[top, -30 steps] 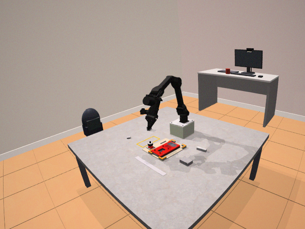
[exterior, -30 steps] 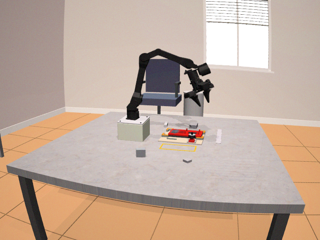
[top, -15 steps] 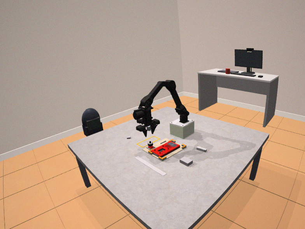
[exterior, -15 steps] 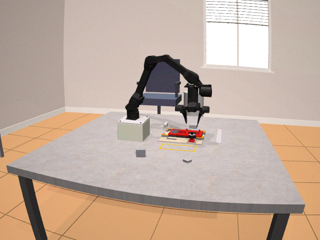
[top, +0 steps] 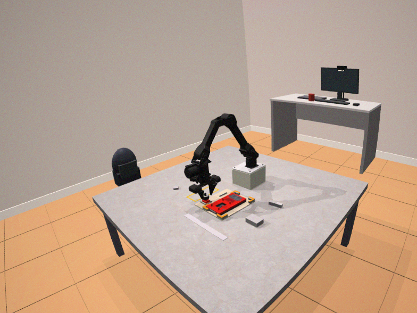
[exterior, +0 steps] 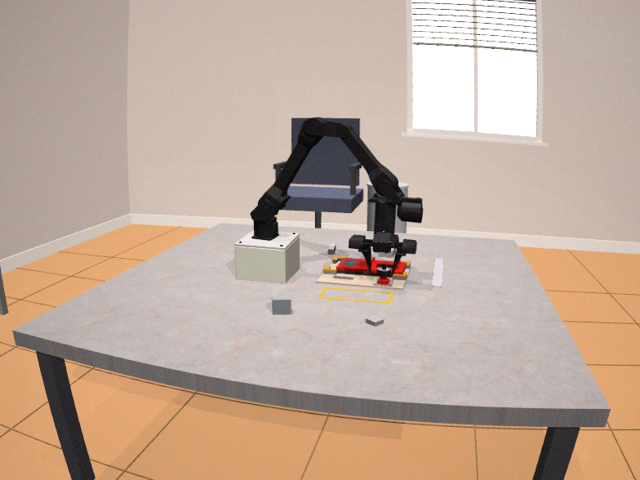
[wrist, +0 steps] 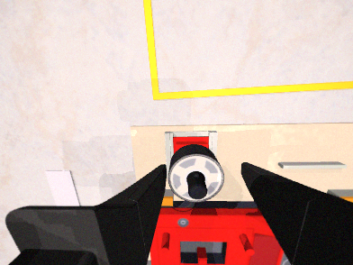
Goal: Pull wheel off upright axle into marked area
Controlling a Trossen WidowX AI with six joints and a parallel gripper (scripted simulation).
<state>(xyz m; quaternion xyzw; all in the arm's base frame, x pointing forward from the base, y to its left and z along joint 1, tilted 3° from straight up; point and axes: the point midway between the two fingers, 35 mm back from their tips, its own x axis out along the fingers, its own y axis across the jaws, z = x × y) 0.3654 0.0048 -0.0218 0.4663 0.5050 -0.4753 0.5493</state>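
The wheel [wrist: 180,174] [exterior: 383,268], black with a pale spoked face, sits on the upright black axle [wrist: 196,187] above a small red base [wrist: 191,141] [exterior: 383,281] [top: 205,201]. My gripper [top: 207,196] [exterior: 382,273] [wrist: 203,168] is open and points down, with one finger on either side of the wheel. In the wrist view the left finger is close to the wheel's edge and the right finger has a wider gap. Contact cannot be told. The marked area, a yellow outline [top: 192,199] [exterior: 354,300] [wrist: 252,91], lies on the table just beyond the board and holds nothing visible.
The cream board [wrist: 252,140] [exterior: 362,282] carries a red plate [top: 232,202] [wrist: 207,222] with orange corner brackets beside the wheel. A pale strip [top: 206,226] [exterior: 437,272] and grey blocks [top: 254,220] [exterior: 282,304] [exterior: 375,321] lie around the board.
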